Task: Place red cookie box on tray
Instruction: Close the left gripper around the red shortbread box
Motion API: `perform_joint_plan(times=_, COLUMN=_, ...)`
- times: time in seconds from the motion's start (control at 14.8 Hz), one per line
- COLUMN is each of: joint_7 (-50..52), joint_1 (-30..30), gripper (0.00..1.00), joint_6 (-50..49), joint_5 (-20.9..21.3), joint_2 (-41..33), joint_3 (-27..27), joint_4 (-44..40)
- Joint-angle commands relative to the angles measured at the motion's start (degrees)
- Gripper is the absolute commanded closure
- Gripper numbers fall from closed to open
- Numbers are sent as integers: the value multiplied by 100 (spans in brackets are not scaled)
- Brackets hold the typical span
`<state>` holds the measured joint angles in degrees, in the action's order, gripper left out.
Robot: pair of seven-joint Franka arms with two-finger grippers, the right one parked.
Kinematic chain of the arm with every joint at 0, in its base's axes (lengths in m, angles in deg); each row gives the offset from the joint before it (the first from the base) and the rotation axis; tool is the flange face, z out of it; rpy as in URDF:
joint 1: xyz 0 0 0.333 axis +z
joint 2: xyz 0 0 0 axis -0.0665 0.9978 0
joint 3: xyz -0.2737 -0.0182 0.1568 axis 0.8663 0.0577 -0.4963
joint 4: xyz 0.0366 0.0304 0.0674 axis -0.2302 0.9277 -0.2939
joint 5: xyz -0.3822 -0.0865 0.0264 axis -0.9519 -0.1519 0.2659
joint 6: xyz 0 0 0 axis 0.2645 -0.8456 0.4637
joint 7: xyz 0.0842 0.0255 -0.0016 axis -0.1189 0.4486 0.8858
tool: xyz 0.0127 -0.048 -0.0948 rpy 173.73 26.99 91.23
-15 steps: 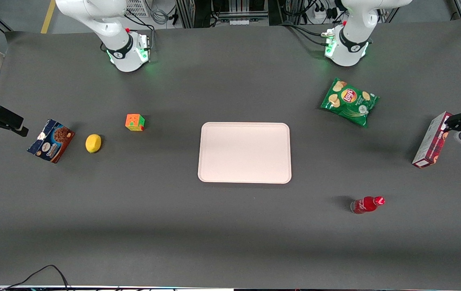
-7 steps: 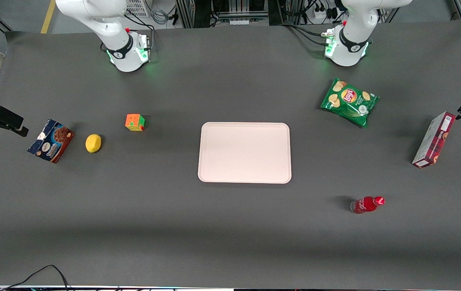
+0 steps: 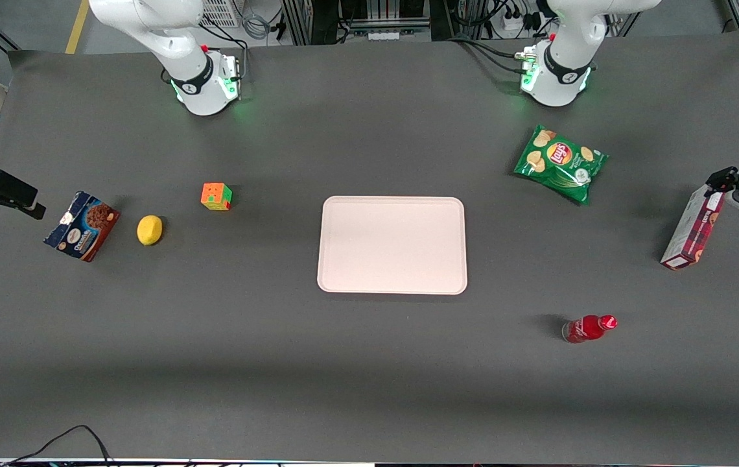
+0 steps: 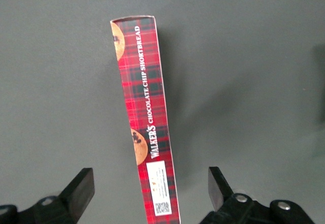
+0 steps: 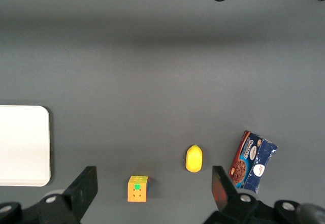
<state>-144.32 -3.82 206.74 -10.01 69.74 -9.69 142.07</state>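
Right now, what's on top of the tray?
Nothing is on the tray; its whole pale surface shows bare. The red cookie box stands on edge on the table toward the working arm's end, with the open tool well above its end, fingers apart from it.

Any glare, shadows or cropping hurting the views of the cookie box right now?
Front view: even light, no glare; the red cookie box throws a soft shadow toward the tray, and the gripper sits at the frame edge, partly cropped. Left wrist view: box print sharp and readable, faint shadow beside it, fingers open on either side, cut off by the frame.
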Motion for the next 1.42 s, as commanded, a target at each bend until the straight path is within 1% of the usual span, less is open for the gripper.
perform_joint_plan(times=0.0, joint_7=-68, joint_1=-140, gripper=0, joint_6=423, joint_5=-265, joint_2=227, joint_3=-120, joint_4=85)
perform_joint_plan(times=0.2, joint_7=-77, joint_1=-131, gripper=0, joint_6=529, joint_5=-441, joint_2=421, joint_3=-120, joint_4=85)
perform_joint_plan(times=0.47, joint_7=-77, joint_1=-113, gripper=0, joint_6=942, joint_5=-477, joint_2=597, joint_3=-111, joint_4=243)
perform_joint_plan(times=0.61, joint_7=-77, joint_1=-113, gripper=0, joint_6=952, joint_5=-687, joint_2=737, joint_3=-111, joint_4=243)
perform_joint_plan(times=1.15, joint_7=-86, joint_1=-122, gripper=1, joint_6=1355, joint_5=-1083, joint_2=1124, joint_3=-6, joint_4=261)
perform_joint_plan(times=1.22, joint_7=-86, joint_1=-122, gripper=7, joint_6=1391, joint_5=-1101, joint_2=1159, joint_3=38, joint_4=261)
perform_joint_plan(times=1.36, joint_7=-77, joint_1=-122, gripper=25, joint_6=1391, joint_5=-1119, joint_2=1160, joint_3=65, joint_4=261)
